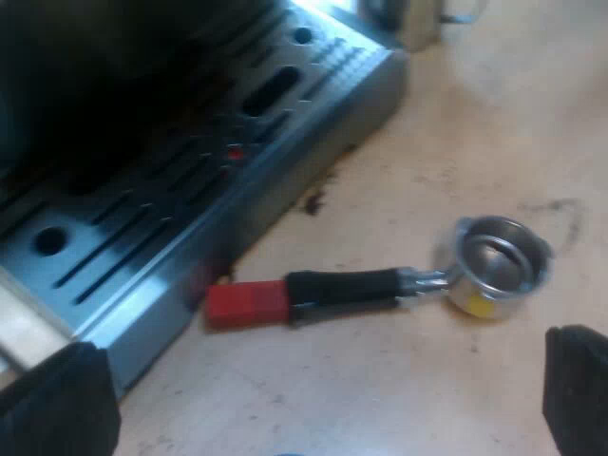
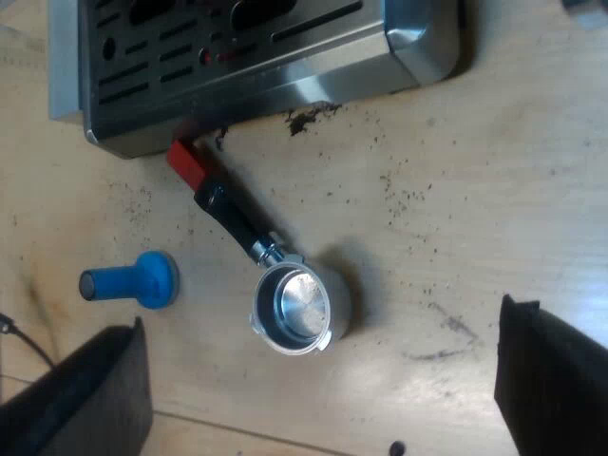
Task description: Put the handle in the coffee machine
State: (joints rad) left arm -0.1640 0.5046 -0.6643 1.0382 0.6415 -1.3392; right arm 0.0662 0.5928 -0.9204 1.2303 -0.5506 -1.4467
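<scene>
Above the holder [image 2: 233, 217], the left gripper [image 1: 313, 408] and right gripper [image 2: 318, 389] each had fingers spread wide, clasping nothing. Holder lay loose on the table [image 2: 456, 190], basket mouth up, red end just beside the base of the espresso machine [image 2: 266, 57]. Blue tamper [image 2: 133, 280] lay near the holder, not touching. Coffee grounds [image 2: 309, 116] dotted the table around it.
</scene>
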